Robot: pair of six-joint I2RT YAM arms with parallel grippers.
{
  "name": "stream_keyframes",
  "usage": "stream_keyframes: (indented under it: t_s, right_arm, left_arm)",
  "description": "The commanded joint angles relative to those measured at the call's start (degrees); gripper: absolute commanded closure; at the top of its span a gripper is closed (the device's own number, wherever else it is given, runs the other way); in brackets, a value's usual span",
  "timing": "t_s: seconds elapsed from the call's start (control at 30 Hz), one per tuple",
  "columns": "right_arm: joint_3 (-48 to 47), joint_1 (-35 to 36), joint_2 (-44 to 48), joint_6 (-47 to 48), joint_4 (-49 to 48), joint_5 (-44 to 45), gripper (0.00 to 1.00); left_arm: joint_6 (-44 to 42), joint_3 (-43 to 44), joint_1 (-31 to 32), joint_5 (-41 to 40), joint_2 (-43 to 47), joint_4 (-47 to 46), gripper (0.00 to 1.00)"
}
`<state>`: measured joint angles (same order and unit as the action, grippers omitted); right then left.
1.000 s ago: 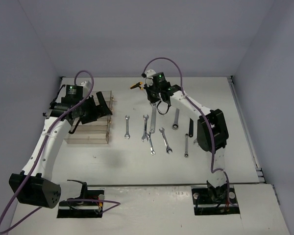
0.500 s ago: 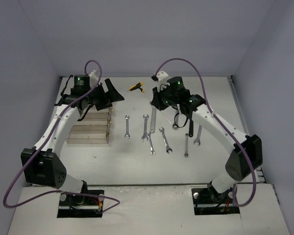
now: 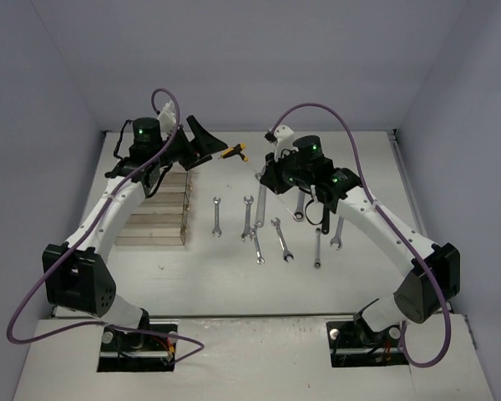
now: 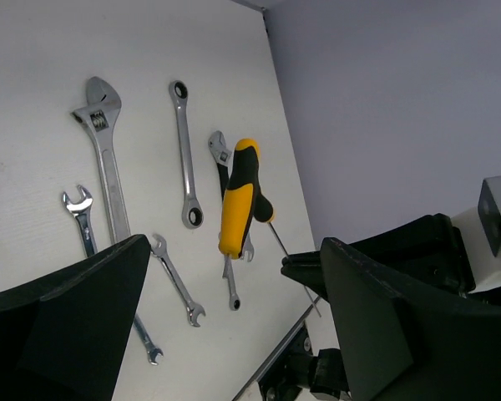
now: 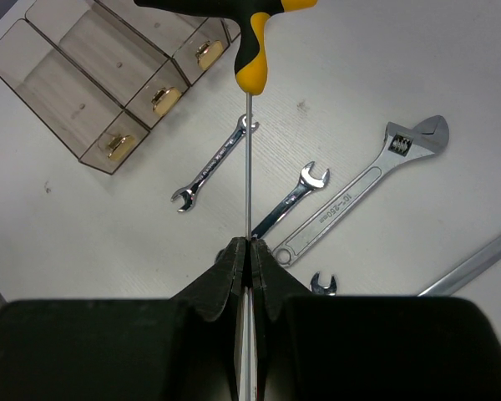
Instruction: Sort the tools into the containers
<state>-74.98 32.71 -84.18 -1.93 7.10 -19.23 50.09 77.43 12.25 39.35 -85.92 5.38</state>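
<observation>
The right gripper point(image 5: 249, 248), its fingers pressed together, pinches the thin metal rod of a yellow-and-black T-handled tool point(image 5: 250, 58). The tool is held up in the air just past the far right corner of the row of clear plastic bins point(image 3: 160, 213). The left gripper point(image 4: 234, 251) is spread wide, with the handle just ahead of its gap and not touching it.

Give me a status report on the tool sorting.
Right gripper shut on T-handle driver rod, aloft. Left gripper open, facing its yellow handle, no contact. Wrenches unsorted. Nothing in the way.
</observation>
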Motion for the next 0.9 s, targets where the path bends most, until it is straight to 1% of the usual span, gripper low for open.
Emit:
stream_keyframes:
  t_s: [0.0, 0.17, 0.3, 0.4, 0.47, 0.57, 0.63, 0.7, 0.83, 0.87]
  right_arm:
    - [-1.0, 0.1, 2.0, -0.5, -3.3, -2.0, 1.0]
    - [-2.1, 0.1, 2.0, -0.7, -3.5, -2.6, 1.0]
    - [-2.5, 0.1, 1.8, -1.0, -3.6, -3.1, 1.0]
    - [-2.6, 0.1, 1.8, -1.0, -3.7, -3.2, 1.0]
    - [-2.5, 0.1, 1.8, -1.1, -3.7, -3.2, 1.0]
    - [-2.2, 0.1, 1.8, -1.0, -3.8, -3.2, 1.0]
    - [-2.2, 0.1, 1.8, -1.1, -3.9, -3.3, 1.0]
    - [-2.2, 0.1, 1.8, -1.0, -3.9, -3.3, 1.0]
    - [-2.0, 0.1, 1.8, -1.0, -4.0, -3.4, 1.0]
    - [-2.0, 0.1, 1.8, -1.0, -4.0, -3.4, 1.0]
  left_arm:
    - [2.6, 1.9, 0.1, 1.7, 0.0, -7.5, 0.19]
    - [2.5, 2.2, 1.3, 1.9, -1.5, -6.7, 0.2]
    - [3.5, 2.0, 2.3, 2.6, -2.7, -7.9, 0.27]
    - [4.7, 1.9, 2.7, 2.7, -2.9, -9.4, 0.39]
    - [5.1, 2.2, 2.9, 2.8, -3.0, -9.8, 0.46]
    - [5.4, 2.3, 3.0, 3.0, -3.2, -9.9, 0.6]
    - [5.7, 2.3, 3.0, 3.2, -3.2, -10.2, 0.67]
    - [5.7, 2.1, 3.1, 3.2, -3.2, -10.3, 0.75]
    - [5.9, 1.6, 3.1, 3.3, -2.8, -10.7, 0.97]
    - [5.9, 1.5, 3.1, 3.3, -2.7, -10.9, 0.99]
